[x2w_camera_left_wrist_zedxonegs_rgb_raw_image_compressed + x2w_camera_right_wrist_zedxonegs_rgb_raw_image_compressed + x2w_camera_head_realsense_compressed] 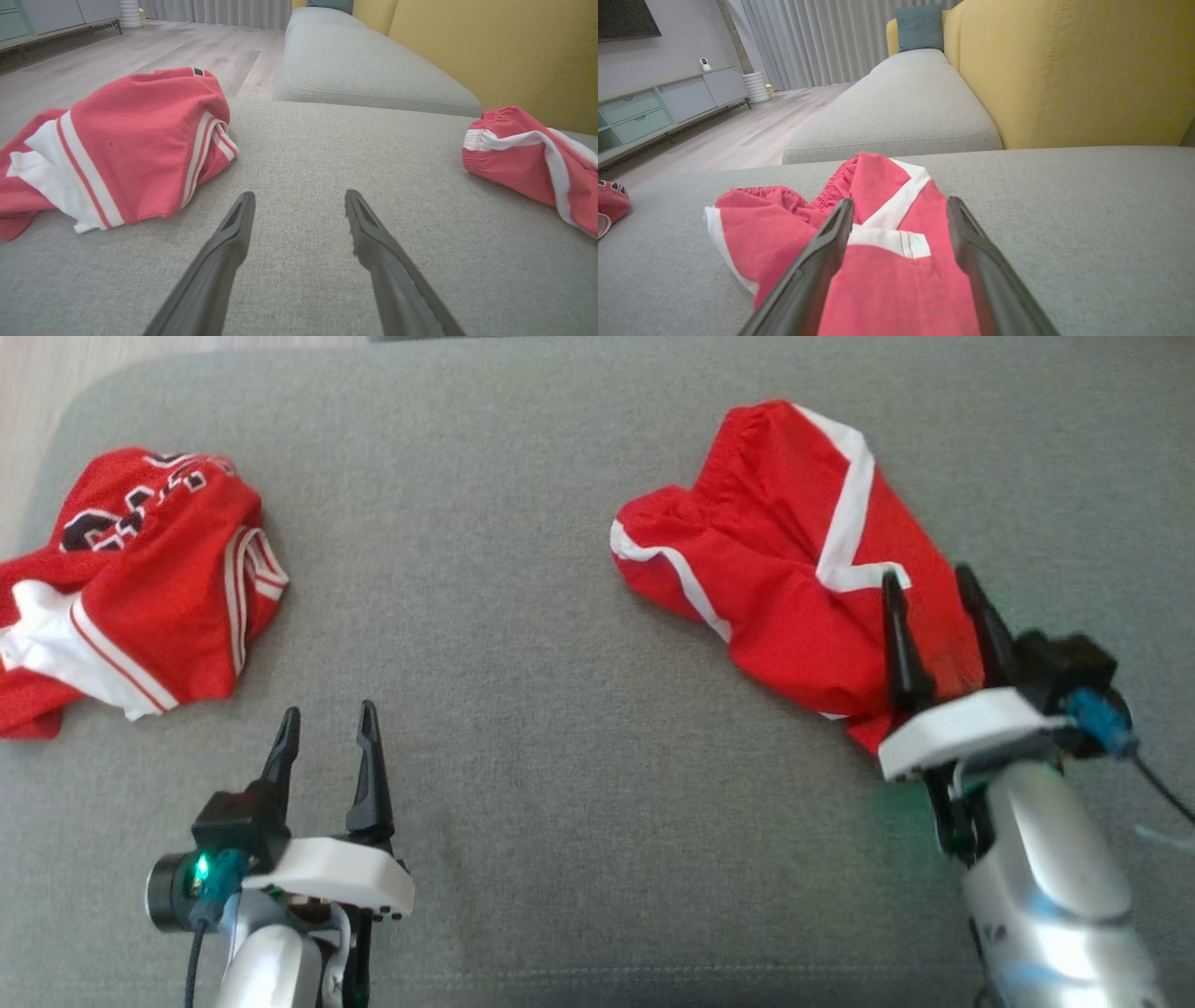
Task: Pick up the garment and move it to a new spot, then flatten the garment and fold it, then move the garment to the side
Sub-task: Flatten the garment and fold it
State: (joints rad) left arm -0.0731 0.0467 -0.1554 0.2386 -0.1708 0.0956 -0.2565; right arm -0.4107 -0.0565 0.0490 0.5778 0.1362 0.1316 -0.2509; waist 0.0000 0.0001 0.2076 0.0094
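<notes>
While we look down on the grey sofa cushion [523, 616], our right gripper [926, 575] sits at four o'clock in the head view. Its two dark fingers are spread apart over the near end of the red shorts [784, 551]. In the right wrist view, red cloth and a white band show between the fingers, but nothing is pinched. We cannot tell whether the tips touch the fabric. The shorts lie crumpled at two o'clock on the cushion, with white trim running across them and the gathered waistband at their far end.

Our left gripper [329, 709] hovers at seven o'clock, fingers likewise apart, over bare cushion and holding nothing. Well apart from the shorts, at nine to ten o'clock, a red jersey [159, 588] with white stripes and dark lettering lies rumpled by the cushion's edge, near the left fingertips.

Beyond the cushion, the right wrist view shows a yellow backrest [1064, 70] at two o'clock and a teal pillow [920, 28] at twelve.
</notes>
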